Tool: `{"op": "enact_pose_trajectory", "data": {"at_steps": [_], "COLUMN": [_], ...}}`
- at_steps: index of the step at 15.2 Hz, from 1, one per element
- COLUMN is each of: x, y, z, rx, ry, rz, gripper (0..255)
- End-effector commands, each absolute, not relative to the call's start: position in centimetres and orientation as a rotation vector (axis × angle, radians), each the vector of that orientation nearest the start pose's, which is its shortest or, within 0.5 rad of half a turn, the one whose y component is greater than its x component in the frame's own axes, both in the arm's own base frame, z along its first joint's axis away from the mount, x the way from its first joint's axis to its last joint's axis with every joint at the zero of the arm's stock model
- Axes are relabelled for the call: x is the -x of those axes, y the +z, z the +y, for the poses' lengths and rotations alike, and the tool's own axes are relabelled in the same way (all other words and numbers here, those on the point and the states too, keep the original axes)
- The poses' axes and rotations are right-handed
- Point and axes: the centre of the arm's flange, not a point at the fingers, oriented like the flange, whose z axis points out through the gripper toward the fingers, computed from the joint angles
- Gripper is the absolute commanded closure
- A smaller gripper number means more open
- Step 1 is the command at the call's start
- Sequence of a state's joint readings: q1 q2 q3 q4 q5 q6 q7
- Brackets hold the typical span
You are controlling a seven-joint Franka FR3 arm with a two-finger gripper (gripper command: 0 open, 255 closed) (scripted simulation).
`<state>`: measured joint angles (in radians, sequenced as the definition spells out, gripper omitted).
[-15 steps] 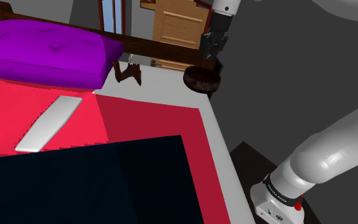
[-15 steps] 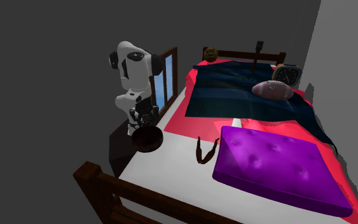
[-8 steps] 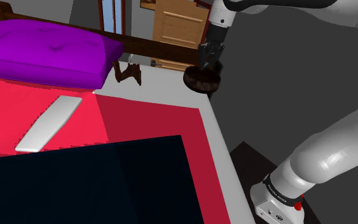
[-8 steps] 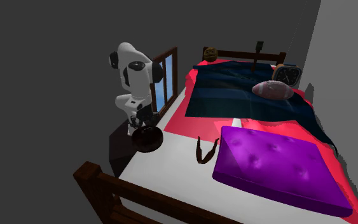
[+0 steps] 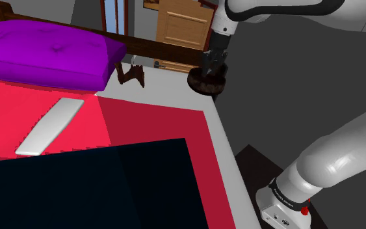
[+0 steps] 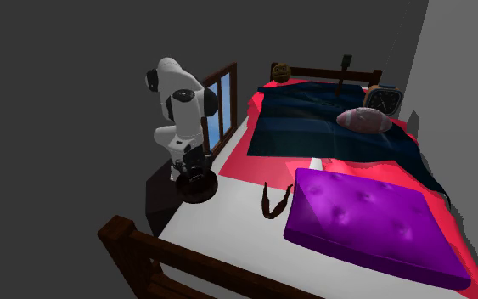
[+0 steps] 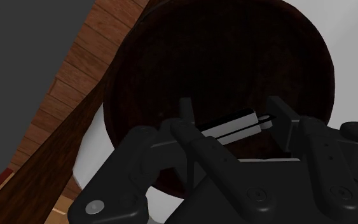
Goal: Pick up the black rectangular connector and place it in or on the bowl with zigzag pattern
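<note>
Bedroom: bed (image 6: 220, 217) w/ wooden frame (image 5: 155, 49), purple pillow (image 5: 45, 55), dark blanket (image 5: 97, 188), clock (image 6: 385, 100).

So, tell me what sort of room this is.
Most likely a bedroom: a wooden-framed bed with a dark blue blanket, a big purple cushion on it, and a panelled wooden door behind.

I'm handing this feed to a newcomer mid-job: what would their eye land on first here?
The big purple cushion at the shoulder view's upper left, lying on the red-covered bed, grabs attention first. Next comes the gripper, down over the dark brown bowl near the bed's edge. In the wrist view its fingers clasp the black connector above the bowl's inside.
</note>
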<state>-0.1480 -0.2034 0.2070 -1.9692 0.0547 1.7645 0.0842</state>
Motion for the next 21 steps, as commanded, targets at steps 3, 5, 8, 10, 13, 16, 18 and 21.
{"op": "enact_pose_trajectory", "data": {"at_steps": [3,5,8,10,13,16,18,21], "x": [-49.7,-49.7,-49.7,-49.7,-49.7,-49.7,-49.7,-49.7], "y": [55.6,55.6,55.6,56.9,60.6,60.6,60.6,60.6], "z": [4.1,4.1,4.1,4.1,4.1,4.1,4.1,4.1], "rx": [3.129,3.129,3.129,3.129,3.129,3.129,3.129,3.129], "ry": [0.009,0.009,0.009,0.009,0.009,0.009,0.009,0.009], "rz": [0.063,0.063,0.063,0.063,0.063,0.063,0.063,0.063], "gripper": [255,0,0,0,0,0,0,0]}}
